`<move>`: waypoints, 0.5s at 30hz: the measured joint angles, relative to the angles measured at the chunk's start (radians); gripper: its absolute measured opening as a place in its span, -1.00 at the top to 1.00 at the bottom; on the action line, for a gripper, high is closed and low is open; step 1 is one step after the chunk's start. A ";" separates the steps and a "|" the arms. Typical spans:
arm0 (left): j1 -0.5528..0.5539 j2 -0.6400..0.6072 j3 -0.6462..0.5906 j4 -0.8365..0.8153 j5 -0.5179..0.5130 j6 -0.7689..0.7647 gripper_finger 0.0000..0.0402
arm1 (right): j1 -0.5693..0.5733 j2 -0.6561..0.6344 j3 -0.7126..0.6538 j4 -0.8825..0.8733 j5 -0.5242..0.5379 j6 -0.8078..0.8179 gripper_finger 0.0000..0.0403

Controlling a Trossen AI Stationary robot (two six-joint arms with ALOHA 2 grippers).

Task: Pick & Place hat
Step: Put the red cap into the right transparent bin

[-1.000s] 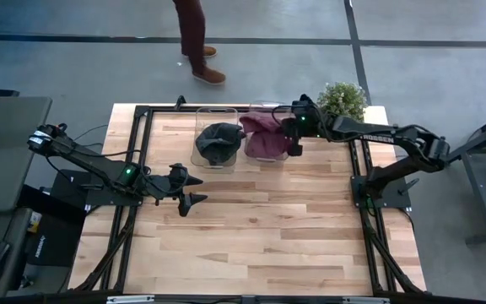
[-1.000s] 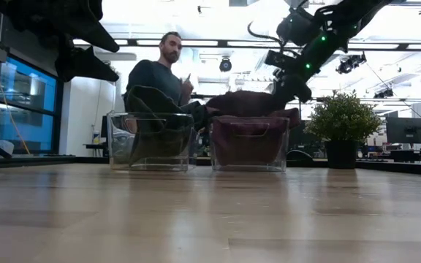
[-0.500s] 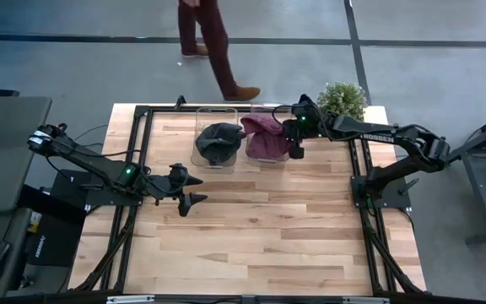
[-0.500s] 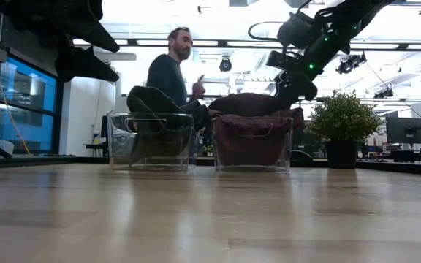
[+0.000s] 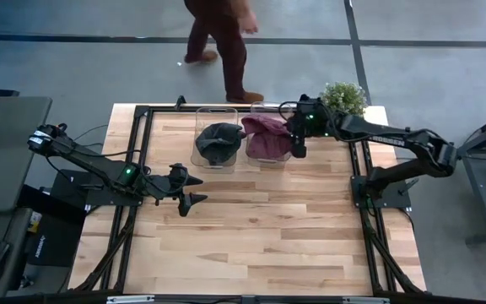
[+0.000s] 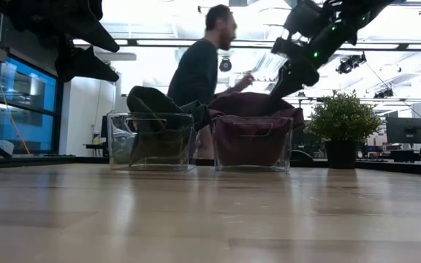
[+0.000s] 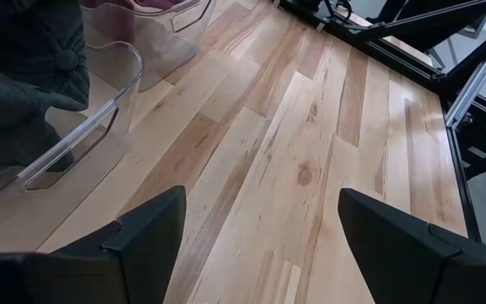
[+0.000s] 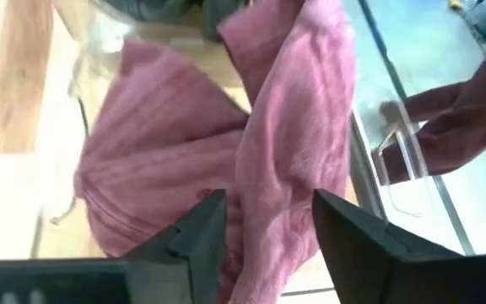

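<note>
High view first: the right gripper (image 5: 296, 140) hangs over the near-right edge of the pink hat (image 5: 264, 135), which sits in the right bin (image 5: 266, 108), just beside the dark hat (image 5: 218, 140) in the left bin (image 5: 215, 111). Left gripper (image 5: 194, 188) waits well apart from the pink hat, fingers spread.

Low view: pink hat (image 6: 254, 120) bulges above its bin's rim.

Left wrist view: jaws apart, nothing between.

Right wrist view: fingers (image 8: 201, 228) spread over a raised fold. I'd say: drop straight, straddle that fold, pinch fabric only, miss the bin wall.
</note>
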 joint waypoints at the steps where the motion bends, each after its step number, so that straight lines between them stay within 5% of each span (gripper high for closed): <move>1: 0.000 0.000 0.000 0.000 0.000 0.000 -0.51 | 0.000 -0.012 0.000 0.000 -0.004 0.007 0.12; 15: 0.000 0.000 0.000 0.000 0.000 0.000 -0.51 | 0.056 -0.033 0.043 0.091 0.032 0.075 0.03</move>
